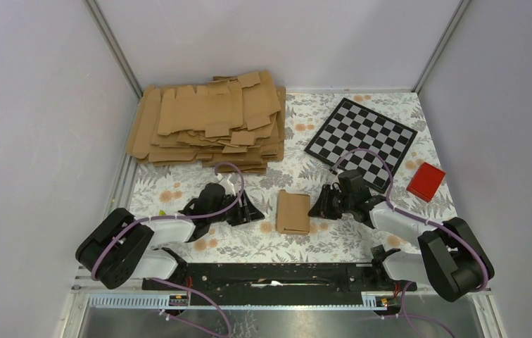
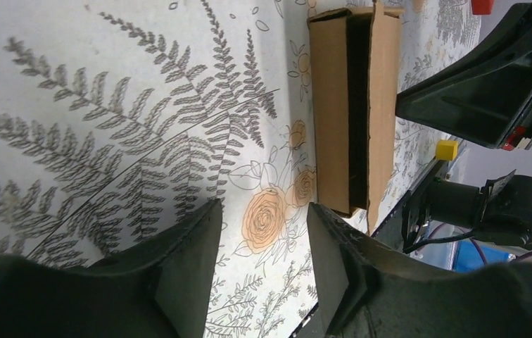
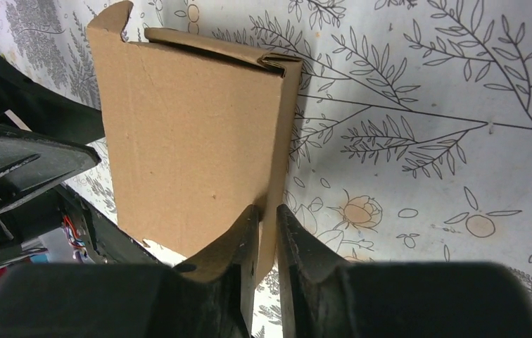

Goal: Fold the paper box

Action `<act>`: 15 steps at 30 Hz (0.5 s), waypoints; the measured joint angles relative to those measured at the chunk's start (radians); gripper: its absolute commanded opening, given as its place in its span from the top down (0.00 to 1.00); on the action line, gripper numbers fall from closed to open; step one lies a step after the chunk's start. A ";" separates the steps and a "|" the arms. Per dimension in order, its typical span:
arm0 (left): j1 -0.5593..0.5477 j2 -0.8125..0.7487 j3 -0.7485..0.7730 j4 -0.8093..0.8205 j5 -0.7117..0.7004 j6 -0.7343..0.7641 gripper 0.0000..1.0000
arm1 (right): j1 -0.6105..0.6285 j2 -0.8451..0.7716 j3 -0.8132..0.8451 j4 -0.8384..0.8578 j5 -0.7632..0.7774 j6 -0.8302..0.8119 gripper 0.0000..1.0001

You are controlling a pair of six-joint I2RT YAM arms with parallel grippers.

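- The paper box [image 1: 293, 213] lies flat on the flower-patterned desk [image 1: 340, 243], between the two grippers and near the arms' bases. It is well apart from the pile of flat cardboard blanks [image 1: 207, 123] at the far left.
- It is a shallow, partly folded box of thin brown kraft card. In the left wrist view its end gapes a little, showing a dark slot between two panels. In the right wrist view a small flap curls up at one far corner.
- The right gripper [image 3: 269, 246] has its jaws set narrow on the box's creased side edge, near the close corner. The card appears to run down between the fingers [image 3: 242, 243].
- The left gripper [image 2: 263, 260] sits just short of the box's other side. Its jaws stand wide, with only the desk's cloth between them.
- Handling, as I judge it:
  - It is very light, so it will slide on the cloth under any sideways push.
  - It is stiff across a panel yet willing to bend at the creases.
  - A hard pinch would dent it easily.
- The best hold looks to be a creased edge or a flap, close to a corner. The other arm should brace the opposite side, so the box folds rather than skids away.
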 measured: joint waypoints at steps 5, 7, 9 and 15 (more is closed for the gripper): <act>-0.015 0.032 0.025 0.009 0.001 0.002 0.48 | 0.000 0.007 0.000 0.016 -0.002 -0.001 0.83; -0.019 0.051 0.039 0.008 0.001 0.004 0.48 | 0.000 0.007 -0.002 0.019 -0.002 -0.001 0.86; -0.026 0.073 0.058 0.008 0.001 0.006 0.48 | -0.002 0.006 -0.003 0.023 -0.003 -0.001 0.88; -0.065 0.124 0.097 0.010 0.000 0.006 0.49 | -0.002 -0.016 -0.017 0.025 0.009 -0.007 0.92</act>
